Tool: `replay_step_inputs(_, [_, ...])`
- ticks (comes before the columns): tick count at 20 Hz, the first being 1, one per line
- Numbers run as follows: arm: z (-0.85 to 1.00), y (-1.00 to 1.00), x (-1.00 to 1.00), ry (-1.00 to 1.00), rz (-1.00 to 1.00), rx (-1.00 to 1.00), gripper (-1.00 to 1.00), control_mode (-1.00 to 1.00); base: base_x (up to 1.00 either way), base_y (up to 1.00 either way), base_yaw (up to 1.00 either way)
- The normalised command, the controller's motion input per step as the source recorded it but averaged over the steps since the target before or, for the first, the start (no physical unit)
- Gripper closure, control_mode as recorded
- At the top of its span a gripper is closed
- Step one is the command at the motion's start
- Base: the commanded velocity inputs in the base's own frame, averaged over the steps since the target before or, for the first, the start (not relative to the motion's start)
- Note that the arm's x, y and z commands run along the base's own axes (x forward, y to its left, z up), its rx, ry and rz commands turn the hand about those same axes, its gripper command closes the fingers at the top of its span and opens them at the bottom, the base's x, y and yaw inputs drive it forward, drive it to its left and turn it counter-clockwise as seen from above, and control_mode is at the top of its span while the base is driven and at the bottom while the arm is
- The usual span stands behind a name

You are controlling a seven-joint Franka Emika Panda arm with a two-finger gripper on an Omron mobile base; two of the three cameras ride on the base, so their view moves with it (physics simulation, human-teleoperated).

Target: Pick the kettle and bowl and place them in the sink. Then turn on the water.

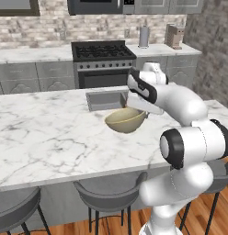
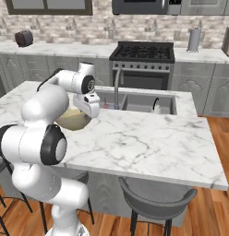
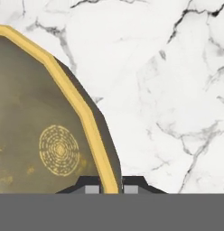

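The olive-tan bowl (image 1: 125, 120) is held tilted above the white marble island just in front of the sink (image 1: 105, 102). My gripper (image 1: 144, 114) reaches down onto its right rim. In the hand view the bowl's yellow rim (image 3: 93, 122) runs between my two fingertips (image 3: 91, 189), and the gripper (image 3: 110, 188) is shut on it. From the right base view, the bowl (image 2: 70, 120) lies partly behind my hand (image 2: 88, 105). A thin black arched handle of the kettle (image 2: 155, 104) shows in the right basin of the sink (image 2: 140, 103); its body is partly hidden. No water falls from the faucet (image 2: 117, 86).
A stove (image 1: 102, 58) stands behind the island, with a tall steel canister (image 1: 143, 36) on the back counter. Grey stools (image 1: 109, 192) line the island's near edge. Bare marble (image 2: 144, 143) stretches to the right of the bowl.
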Motion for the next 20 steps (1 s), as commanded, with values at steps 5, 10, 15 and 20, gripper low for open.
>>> replay_step_inputs(5, [0.09, 0.00, 0.00, -0.05, 0.00, 0.00, 1.00, -1.00, 0.00, 0.00, 0.00])
replay_step_inputs(10, [0.02, 0.00, -0.03, -0.18, 0.00, 0.00, 1.00, -1.00, 0.00, 0.00, 0.00])
replay_step_inputs(15, [0.18, 0.00, -0.48, -0.26, 0.04, 0.03, 1.00, -1.00, 0.00, 0.00, 0.00])
replay_step_inputs(20, [0.44, 0.00, -0.54, -0.24, 0.07, 0.05, 1.00, -1.00, 0.00, 0.00, 0.00])
